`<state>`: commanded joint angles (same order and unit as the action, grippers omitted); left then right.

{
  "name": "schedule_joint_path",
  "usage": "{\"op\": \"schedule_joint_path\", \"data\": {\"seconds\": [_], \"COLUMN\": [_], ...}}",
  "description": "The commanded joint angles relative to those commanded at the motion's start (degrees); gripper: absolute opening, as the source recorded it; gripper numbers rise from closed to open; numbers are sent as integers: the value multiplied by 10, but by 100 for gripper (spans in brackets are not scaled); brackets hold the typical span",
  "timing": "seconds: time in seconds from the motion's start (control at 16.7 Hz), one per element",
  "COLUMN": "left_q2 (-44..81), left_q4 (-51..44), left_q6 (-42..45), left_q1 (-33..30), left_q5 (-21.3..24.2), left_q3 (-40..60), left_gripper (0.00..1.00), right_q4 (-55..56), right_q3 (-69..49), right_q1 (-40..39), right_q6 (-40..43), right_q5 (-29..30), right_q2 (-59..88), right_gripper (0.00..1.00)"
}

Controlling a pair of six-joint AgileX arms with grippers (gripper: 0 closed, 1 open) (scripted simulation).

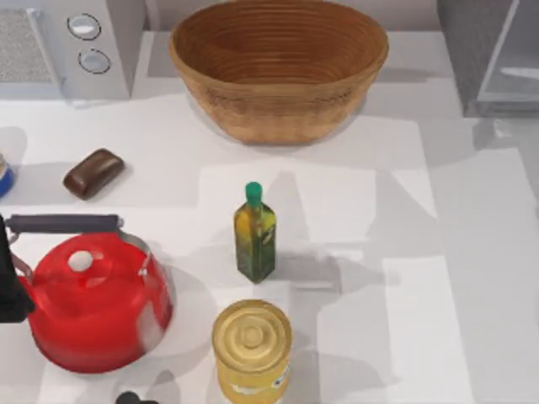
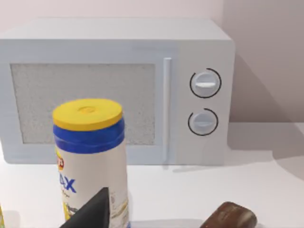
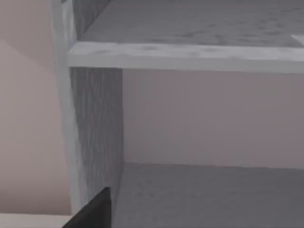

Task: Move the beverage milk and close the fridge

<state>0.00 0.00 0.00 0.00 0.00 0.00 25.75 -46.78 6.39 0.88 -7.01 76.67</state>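
The fridge is a big dark grey box at the back right corner of the table. A lighter grey frame runs along its front. The right wrist view looks straight into it from close up. Inside it is pale, with a bumpy grey side wall and a light grey shelf going across near the top. The space under the shelf is bare at the back. A dark bit of the right gripper pokes in at the edge of that view, right in front of the fridge. It cannot be told if this gripper is open or shut, or if it has hold of anything. The left arm is at the left edge of the table, just beside the red kettle. A dark bit of the left gripper shows in the left wrist view, low and close to a tall tub with a yellow lid. It points toward the light grey oven with two round dials. It cannot be told if this gripper is open or shut either. A brown bar lies near the tub. A big basket sits at the back, in the middle. An oil bottle stands upright in the middle of the table, with a yellow tin can in front of it.
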Motion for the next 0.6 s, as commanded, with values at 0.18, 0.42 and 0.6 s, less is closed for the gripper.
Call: {"op": "schedule_joint_path", "data": {"seconds": [0.18,0.42,0.6], "left_q2": [0,0,0], "left_q4": [0,0,0], "left_q6": [0,0,0], "left_q1": [0,0,0], "left_q5": [0,0,0], "left_q3": [0,0,0], "left_gripper": [100,100,100], "right_q4": [-61,-142,-196], "right_q3": [111,258,356], "right_q1": [-16,-36,-49], "right_q6": [-2,-5,-7], "right_q5": [16,38,53], "right_q2": [-209,-472,-622], "right_gripper": [100,100,100]}}
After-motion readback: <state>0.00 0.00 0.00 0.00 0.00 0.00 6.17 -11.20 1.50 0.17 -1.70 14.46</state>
